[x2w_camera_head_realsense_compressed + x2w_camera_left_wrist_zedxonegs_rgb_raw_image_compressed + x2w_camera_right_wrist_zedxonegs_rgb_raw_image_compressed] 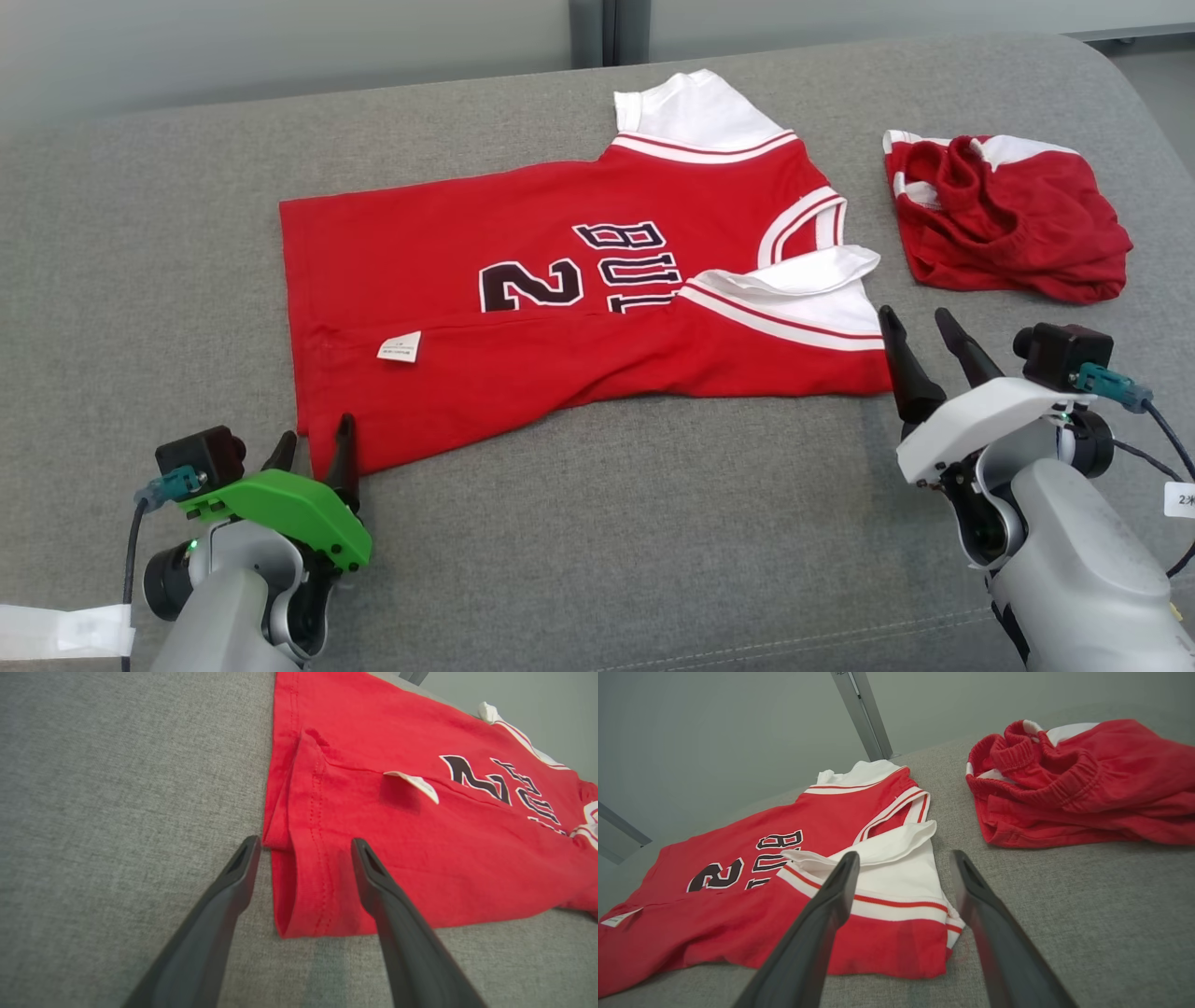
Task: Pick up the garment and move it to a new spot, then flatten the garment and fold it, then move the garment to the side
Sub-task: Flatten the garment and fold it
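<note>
The garment (pixel 560 308) is a red jersey with white sleeves and dark lettering, lying spread on the grey cushion with its near long edge folded over onto the body and a white label showing. My left gripper (pixel 317 446) stands open at the jersey's near left corner (pixel 303 891), one finger on each side of the hem, holding nothing. My right gripper (pixel 924 331) is open too, just off the near right corner by the white sleeve (pixel 901 877), with nothing between its fingers.
A crumpled pair of red shorts (pixel 1008 224) with white trim lies at the right, also seen as the red shorts (pixel 1083 779) in the right wrist view. The grey upholstered surface (pixel 607 523) runs wide in front of the jersey. A pale wall stands behind.
</note>
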### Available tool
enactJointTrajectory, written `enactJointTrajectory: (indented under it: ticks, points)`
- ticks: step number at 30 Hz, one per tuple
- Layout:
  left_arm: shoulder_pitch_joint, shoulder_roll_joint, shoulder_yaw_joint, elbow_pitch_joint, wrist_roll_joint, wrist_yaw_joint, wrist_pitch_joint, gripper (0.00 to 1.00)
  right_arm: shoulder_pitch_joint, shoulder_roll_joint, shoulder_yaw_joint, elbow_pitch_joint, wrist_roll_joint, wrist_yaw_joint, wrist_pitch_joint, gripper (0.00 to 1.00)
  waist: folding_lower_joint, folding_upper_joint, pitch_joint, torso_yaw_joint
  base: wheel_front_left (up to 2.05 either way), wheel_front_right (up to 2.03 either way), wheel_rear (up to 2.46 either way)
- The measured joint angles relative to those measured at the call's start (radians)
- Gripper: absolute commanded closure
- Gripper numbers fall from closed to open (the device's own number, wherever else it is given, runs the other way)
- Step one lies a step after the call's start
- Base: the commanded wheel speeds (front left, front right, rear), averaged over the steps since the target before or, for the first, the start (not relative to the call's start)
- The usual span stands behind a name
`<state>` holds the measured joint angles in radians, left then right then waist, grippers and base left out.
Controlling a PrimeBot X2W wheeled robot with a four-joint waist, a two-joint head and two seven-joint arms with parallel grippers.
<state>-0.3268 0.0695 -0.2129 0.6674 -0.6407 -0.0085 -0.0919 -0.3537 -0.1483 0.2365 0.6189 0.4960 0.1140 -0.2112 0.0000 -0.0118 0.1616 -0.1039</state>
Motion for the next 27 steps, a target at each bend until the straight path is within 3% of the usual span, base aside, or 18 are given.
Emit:
enactJointTrajectory:
  ticks: [5,7,8,10,14,27]
  points:
    - [0.0,0.0,0.016,0.014,-0.009,0.005,0.004,0.0,0.016,0.017,0.01,-0.001,0.0,0.0,-0.005,0.0,0.0,0.0,0.004,-0.022,0.0,0.0,0.0]
    - [0.0,0.0,0.019,0.025,-0.016,0.01,0.005,0.03,0.016,0.021,0.015,-0.001,0.0,0.0,-0.006,0.0,0.0,0.0,0.006,-0.031,0.0,0.0,0.0]
    - [0.0,0.0,0.018,0.031,-0.016,0.01,0.008,0.09,0.017,0.02,0.014,-0.001,0.0,0.0,-0.007,0.0,0.0,0.0,0.007,-0.034,0.0,0.0,0.0]
    - [-0.001,0.0,0.02,0.036,-0.018,0.011,0.012,0.45,0.026,0.018,0.013,0.0,0.0,0.0,-0.008,0.0,0.0,0.0,0.01,-0.036,0.0,0.0,0.0]
    - [-0.002,-0.002,0.028,0.038,-0.029,0.013,0.006,1.0,0.046,0.021,0.013,0.004,0.007,0.0,-0.008,0.0,0.0,0.0,0.011,-0.036,0.0,0.0,0.0]
    - [-0.018,-0.021,0.01,0.029,-0.031,-0.001,-0.036,1.0,0.06,0.031,-0.021,0.035,0.07,0.0,-0.014,0.0,0.0,0.0,0.017,-0.014,0.0,0.0,0.0]
